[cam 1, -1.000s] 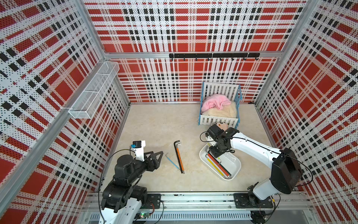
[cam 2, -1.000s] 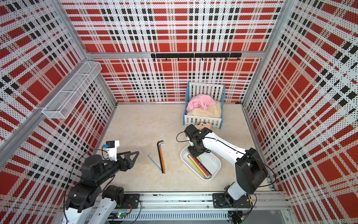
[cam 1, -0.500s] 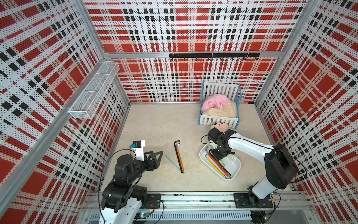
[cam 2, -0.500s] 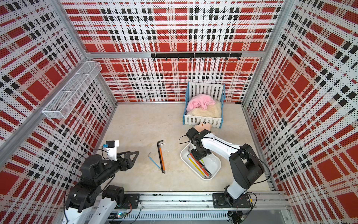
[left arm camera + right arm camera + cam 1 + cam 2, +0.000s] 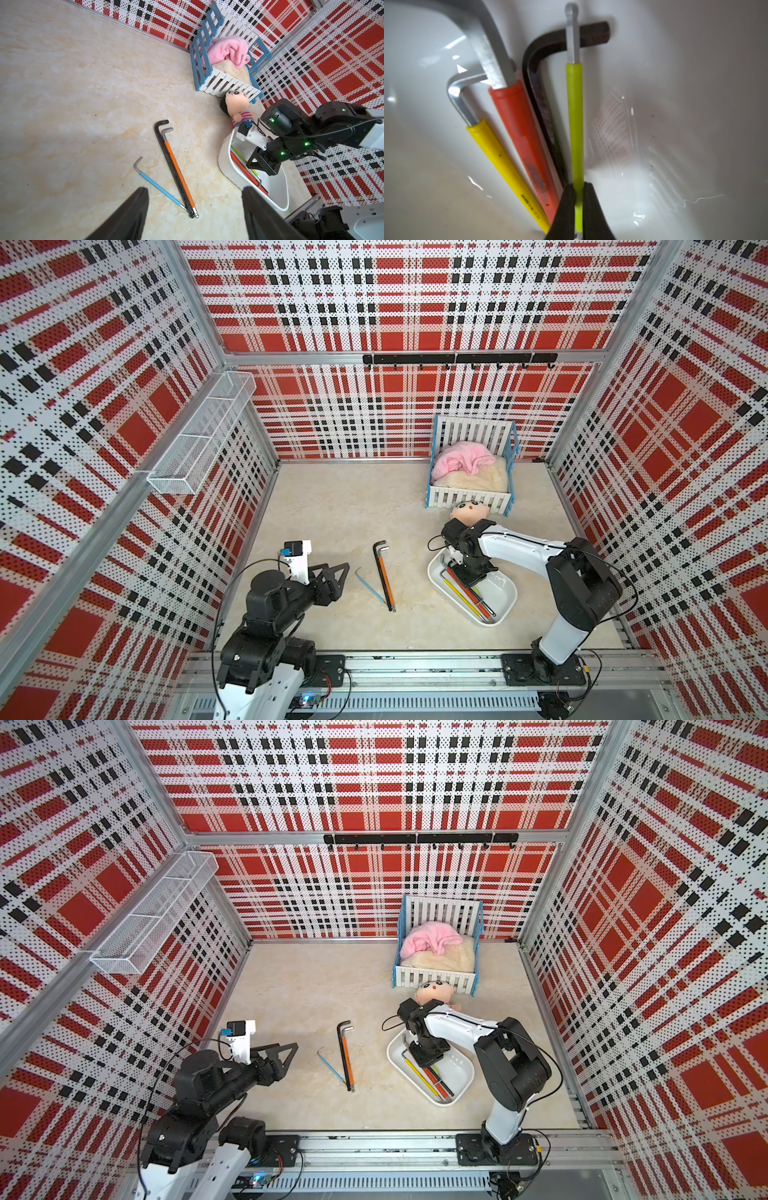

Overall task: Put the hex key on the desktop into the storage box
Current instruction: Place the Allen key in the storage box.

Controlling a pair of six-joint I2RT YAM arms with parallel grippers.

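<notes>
Walls (image 5: 415,302) plaid, red-black-white; desktop (image 5: 332,510) beige marble; box (image 5: 498,589) white; inside, yellow key (image 5: 500,158), red key (image 5: 525,135), lime key (image 5: 576,124), fourth key (image 5: 593,33) seemingly black; left, blue key (image 5: 160,190), orange key (image 5: 178,170).

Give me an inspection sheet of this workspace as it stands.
Surface: desktop beige, marble-patterned; no spills seen.
Job's things: storage box holds yellow hex key, red hex key, black hex key; on the desktop lie loose black hex key, orange hex key, blue hex key.
Clutter: toy crib with pink blanket; doll in front of it.
Grippers: left gripper open, empty; right gripper shut on lime-green hex key inside the box.
Cables: black cables loop off both arms.
Surroundings: plaid walls, wire basket, hook rail.
</notes>
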